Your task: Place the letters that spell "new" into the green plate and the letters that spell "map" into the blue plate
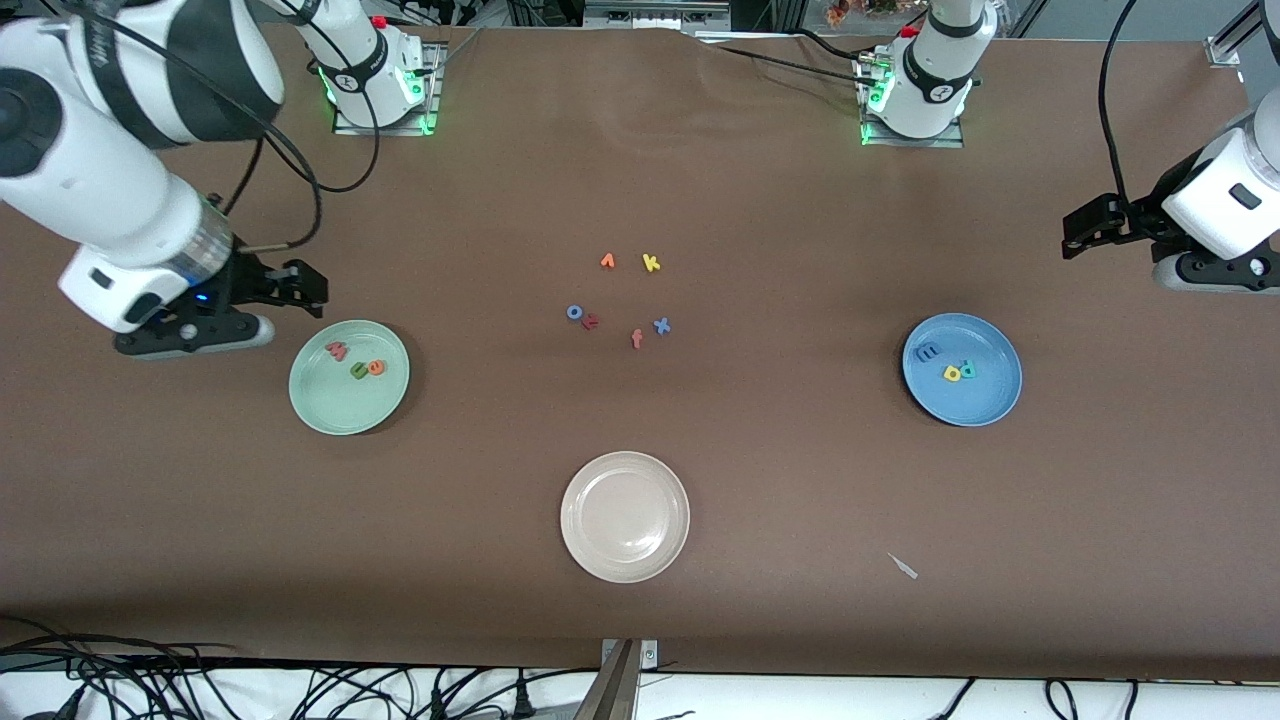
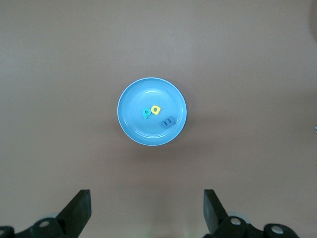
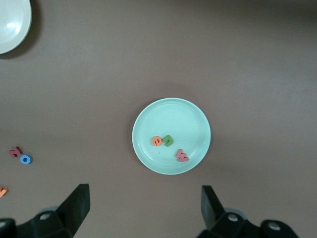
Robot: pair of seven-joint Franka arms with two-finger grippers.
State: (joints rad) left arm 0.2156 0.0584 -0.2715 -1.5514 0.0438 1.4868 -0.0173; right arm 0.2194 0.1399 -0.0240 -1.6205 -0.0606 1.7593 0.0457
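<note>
The green plate (image 1: 340, 405) lies toward the right arm's end of the table. In it are a salmon "w" (image 1: 337, 350), a green "n" (image 1: 358, 371) and an orange "e" (image 1: 376, 367). The blue plate (image 1: 975, 400) lies toward the left arm's end and holds a blue "m" (image 1: 927, 352), a yellow "a" (image 1: 952, 373) and a teal "p" (image 1: 968, 369). My right gripper (image 1: 300, 285) hangs open and empty over bare table beside the green plate (image 3: 168, 116). My left gripper (image 1: 1085, 225) is open and empty over bare table beside the blue plate (image 2: 143, 131).
An empty beige plate (image 1: 625, 516) sits nearest the front camera at mid-table. Loose letters lie in the middle: orange "v" (image 1: 607, 261), yellow "k" (image 1: 651, 263), blue "o" (image 1: 574, 312), salmon "f" (image 1: 637, 339), blue "x" (image 1: 661, 325). A small grey scrap (image 1: 903, 566) lies near the beige plate.
</note>
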